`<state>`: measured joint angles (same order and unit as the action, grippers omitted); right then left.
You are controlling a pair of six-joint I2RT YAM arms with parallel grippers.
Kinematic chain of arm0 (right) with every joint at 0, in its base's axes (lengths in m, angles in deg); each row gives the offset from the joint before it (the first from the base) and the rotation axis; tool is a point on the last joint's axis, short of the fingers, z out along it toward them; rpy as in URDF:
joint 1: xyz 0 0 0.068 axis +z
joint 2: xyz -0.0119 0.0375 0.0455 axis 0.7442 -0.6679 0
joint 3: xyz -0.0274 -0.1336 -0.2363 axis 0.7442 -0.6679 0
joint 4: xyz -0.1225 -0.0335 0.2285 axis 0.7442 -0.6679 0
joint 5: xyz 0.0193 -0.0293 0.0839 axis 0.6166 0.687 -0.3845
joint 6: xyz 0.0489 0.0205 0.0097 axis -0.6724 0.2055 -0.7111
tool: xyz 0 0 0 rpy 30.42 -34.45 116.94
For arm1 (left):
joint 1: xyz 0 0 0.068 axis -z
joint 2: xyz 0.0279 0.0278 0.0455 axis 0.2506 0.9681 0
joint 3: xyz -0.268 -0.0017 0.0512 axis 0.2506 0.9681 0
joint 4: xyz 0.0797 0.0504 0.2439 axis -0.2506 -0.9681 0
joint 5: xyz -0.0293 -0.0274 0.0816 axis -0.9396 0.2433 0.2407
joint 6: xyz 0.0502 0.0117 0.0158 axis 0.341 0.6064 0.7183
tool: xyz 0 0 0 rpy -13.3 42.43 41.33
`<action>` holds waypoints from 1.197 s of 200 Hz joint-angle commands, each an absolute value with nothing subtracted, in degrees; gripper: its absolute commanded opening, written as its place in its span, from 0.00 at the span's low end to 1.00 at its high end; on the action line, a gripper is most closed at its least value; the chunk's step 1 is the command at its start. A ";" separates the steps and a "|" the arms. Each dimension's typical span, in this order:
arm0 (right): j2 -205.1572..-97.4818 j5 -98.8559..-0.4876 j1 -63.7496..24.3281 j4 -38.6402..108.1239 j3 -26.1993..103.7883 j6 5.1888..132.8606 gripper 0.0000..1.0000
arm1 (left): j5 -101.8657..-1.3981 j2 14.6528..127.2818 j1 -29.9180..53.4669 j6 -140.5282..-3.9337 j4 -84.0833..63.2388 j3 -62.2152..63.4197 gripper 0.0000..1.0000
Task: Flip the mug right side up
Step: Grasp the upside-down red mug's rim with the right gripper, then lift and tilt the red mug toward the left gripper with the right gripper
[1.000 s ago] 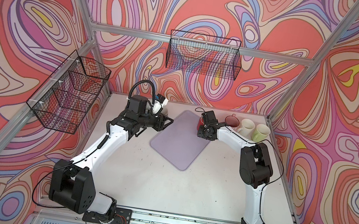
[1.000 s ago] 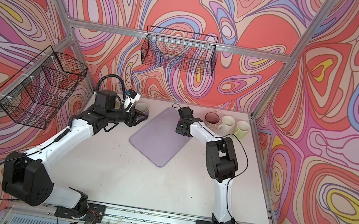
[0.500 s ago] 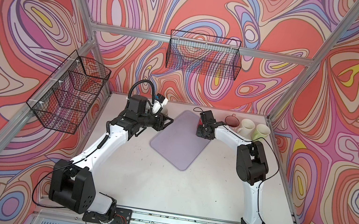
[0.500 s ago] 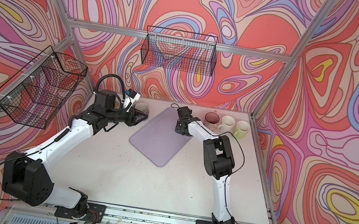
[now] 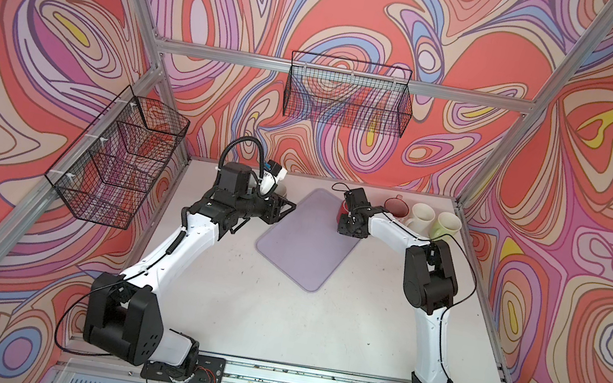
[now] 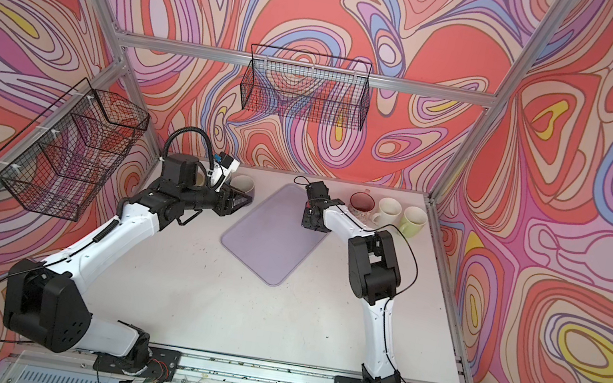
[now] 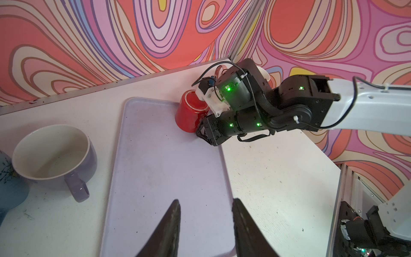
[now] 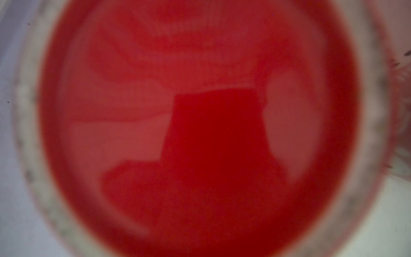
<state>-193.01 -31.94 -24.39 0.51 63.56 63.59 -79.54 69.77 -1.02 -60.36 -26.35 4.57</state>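
The red mug stands upside down, base up, at the far corner of the lavender tray. My right gripper is pressed against the mug's near side, low by the tray's edge. Its jaws are hidden behind its own body and the mug. In the right wrist view the blurred red mug base fills the picture and no fingers show. In a top view only a red sliver of the mug shows beside the right gripper. My left gripper hangs open and empty over the tray's opposite end.
A purple mug stands upright left of the tray, beside a blue object. Three upright mugs line the back right: dark red inside, cream, pale green. Wire baskets hang on the back wall and left wall.
My right arm has drawn its elbow in toward the back and the gripper has edged slightly closer to the mug. The left arm has not moved.
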 commanded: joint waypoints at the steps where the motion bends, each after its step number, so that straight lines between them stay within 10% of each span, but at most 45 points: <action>1: -195.32 -31.83 -24.50 -0.17 65.54 64.66 0.40 | -80.15 68.37 -1.24 -60.02 -25.01 5.37 0.41; 239: -187.15 -44.97 -26.52 11.39 55.05 68.28 0.00 | -76.58 70.47 -1.25 -70.03 -16.71 8.45 0.40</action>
